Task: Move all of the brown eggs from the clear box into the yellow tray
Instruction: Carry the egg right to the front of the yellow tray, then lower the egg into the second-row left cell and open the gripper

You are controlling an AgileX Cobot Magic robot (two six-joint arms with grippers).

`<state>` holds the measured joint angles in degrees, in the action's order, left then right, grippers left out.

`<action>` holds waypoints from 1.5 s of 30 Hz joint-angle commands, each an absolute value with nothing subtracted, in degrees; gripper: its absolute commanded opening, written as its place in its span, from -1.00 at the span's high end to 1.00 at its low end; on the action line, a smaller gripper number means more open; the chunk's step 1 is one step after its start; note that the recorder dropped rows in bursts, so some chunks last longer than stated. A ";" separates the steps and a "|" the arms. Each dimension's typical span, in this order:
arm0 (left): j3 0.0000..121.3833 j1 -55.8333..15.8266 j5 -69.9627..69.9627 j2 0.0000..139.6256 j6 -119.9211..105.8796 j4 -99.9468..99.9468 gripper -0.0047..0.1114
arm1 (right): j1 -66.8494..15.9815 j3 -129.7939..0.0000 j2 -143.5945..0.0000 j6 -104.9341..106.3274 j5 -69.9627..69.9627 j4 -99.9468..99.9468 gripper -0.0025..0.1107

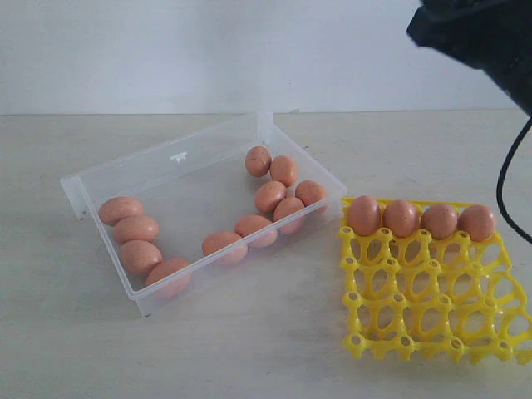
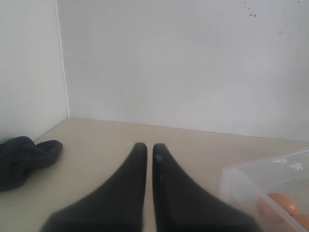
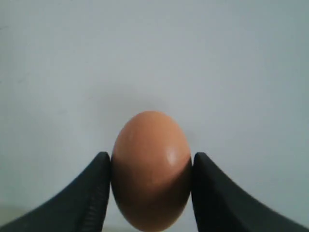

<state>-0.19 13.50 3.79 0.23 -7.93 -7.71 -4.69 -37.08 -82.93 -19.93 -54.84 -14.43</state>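
One brown egg (image 3: 150, 169) clamped between the right gripper (image 3: 150, 160) fingers, pale wall behind.
Other brown eggs (image 1: 270, 196) lie in the clear box (image 1: 166, 162), centre-left; four fill the top row of the yellow tray (image 1: 432, 307), lower right. The left gripper (image 2: 149, 147) is pinched closed, empty.

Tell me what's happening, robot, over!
Right gripper, jaws on a brown egg. Left gripper, jaws shut, empty. Four eggs in yellow tray. Nothing blocking.

Arms and grippers: one loaded, one empty.
The left gripper (image 2: 149, 146) has its fingers closed together, nothing between them. The right gripper (image 3: 151, 159) clamps an egg (image 3: 150, 183) on both sides; the right arm (image 1: 478, 37) is raised high.
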 commanded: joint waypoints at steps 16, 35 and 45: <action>0.00 13.45 2.88 0.00 -8.07 -7.70 0.85 | -1.86 -20.71 -101.51 -23.39 -64.62 -33.51 0.96; 0.00 13.45 3.04 0.00 -8.07 -7.70 0.85 | -1.86 -20.71 -108.81 -17.45 -59.34 -31.63 0.96; 0.00 13.45 3.04 0.00 -8.07 -7.70 0.85 | -1.86 -20.71 -108.81 -14.93 -59.66 -31.60 0.42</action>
<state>-0.19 13.50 3.79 0.23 -7.93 -7.71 -2.27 -20.97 -108.72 -15.90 -59.48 -31.35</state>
